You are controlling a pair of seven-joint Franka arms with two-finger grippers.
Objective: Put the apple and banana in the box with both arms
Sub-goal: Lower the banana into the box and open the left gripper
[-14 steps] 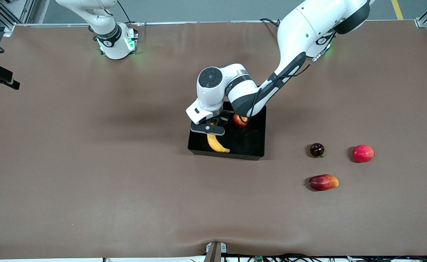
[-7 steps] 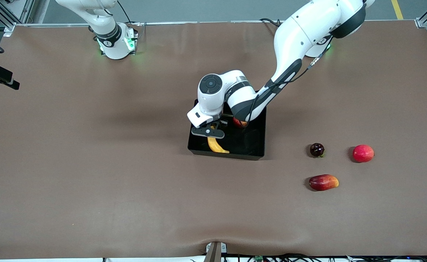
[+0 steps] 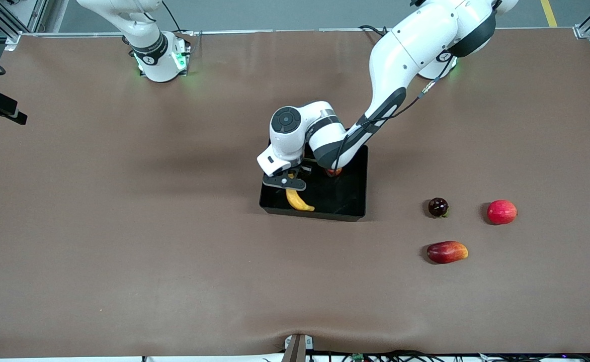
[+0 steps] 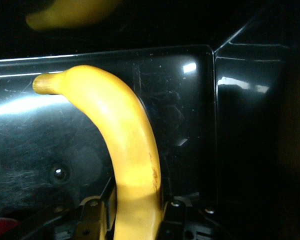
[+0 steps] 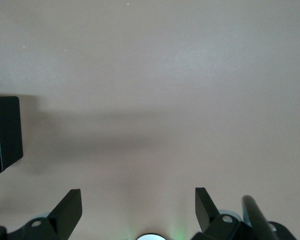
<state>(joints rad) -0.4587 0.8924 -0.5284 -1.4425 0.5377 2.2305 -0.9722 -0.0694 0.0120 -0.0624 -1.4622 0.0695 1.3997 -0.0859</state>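
Observation:
The black box [image 3: 311,212] stands at mid-table. Low inside it is my left gripper [image 3: 288,183], shut on the yellow banana [image 3: 300,201]. The banana's free end points toward the box's wall nearest the front camera. In the left wrist view the banana [image 4: 125,135] runs up from between the fingers [image 4: 96,216] over the glossy box floor [image 4: 190,100]. The apple [image 3: 333,172] lies in the box, mostly hidden under the left wrist. My right gripper [image 5: 137,202] is open over bare table, with the box's corner [image 5: 7,132] off to one side. The right arm waits.
Three other fruits lie toward the left arm's end of the table: a dark round fruit [image 3: 438,206], a pinkish-red round fruit [image 3: 501,211] and a red-and-orange mango-shaped fruit [image 3: 447,252], which is nearest the front camera.
The left arm has lowered the banana deeper into the box. Its wrist now covers more of the apple. The right arm has not moved.

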